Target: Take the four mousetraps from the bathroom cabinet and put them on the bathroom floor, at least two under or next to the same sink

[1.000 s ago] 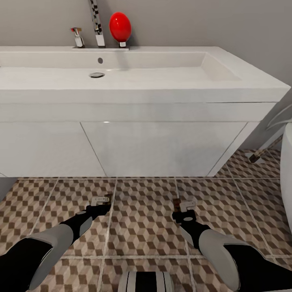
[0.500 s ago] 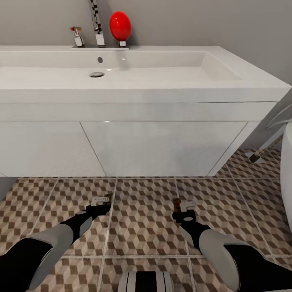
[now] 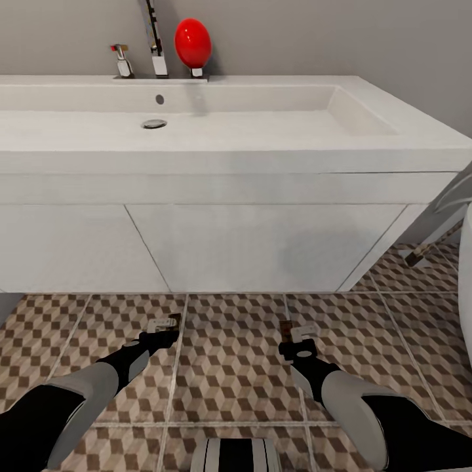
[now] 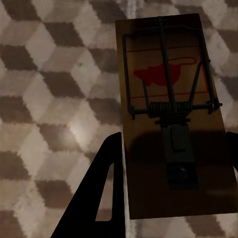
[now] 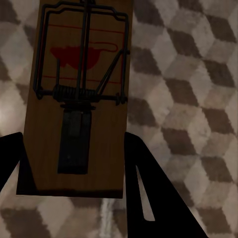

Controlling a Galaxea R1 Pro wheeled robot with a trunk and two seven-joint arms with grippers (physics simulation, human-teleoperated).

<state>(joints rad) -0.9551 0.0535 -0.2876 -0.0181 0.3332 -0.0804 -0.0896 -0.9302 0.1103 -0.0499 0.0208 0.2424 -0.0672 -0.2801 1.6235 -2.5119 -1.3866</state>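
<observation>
Below, cube-patterned bathroom floor (image 3: 229, 367) before white sink (image 3: 262, 124); each tool clamped on a mousetrap (image 4: 171, 114).

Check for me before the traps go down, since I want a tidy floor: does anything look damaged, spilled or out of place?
Nothing stands out. Each claw, left and right, holds an intact mousetrap flat between its fingers above the patterned floor, in front of the sink.

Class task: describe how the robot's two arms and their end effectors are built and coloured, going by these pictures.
Both arms have pale grey rounded forearm shells over black segments, narrowing to black wrists. The left end effector and right end effector carry small light grey blocks at the tip. In the wrist views the fingers are flat, black and wedge-shaped with a slot cut through. No cables or markings visible.
</observation>
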